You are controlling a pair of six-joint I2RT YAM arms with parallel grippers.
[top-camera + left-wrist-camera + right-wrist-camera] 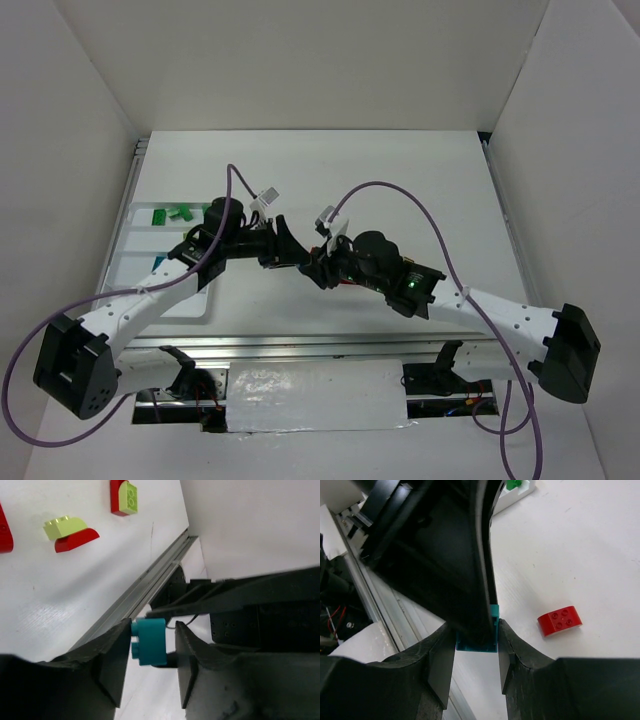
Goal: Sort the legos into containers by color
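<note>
**Two pincers meet on one teal brick above the white worktop [400, 190].**

The small teal blue plastic brick [149, 641] sits between the fingers of the left pincer [153, 626], touching one of them. A dark part fills the space towards the other finger, so I cannot tell if this pincer really presses it. The right pincer [474, 626] is partly open, and its narrow gap is filled by the same brick together with one black finger of the left pincer. A red curved plastic brick [560, 621] lies on the worktop just beside the right pincer. Two lime yellow-green bricks [65, 527] touch red ones beyond the left pincer's fingertips. Well to the left of both pincers, dark green bricks [170, 213] lie in the white plastic tray [135, 250].
</note>
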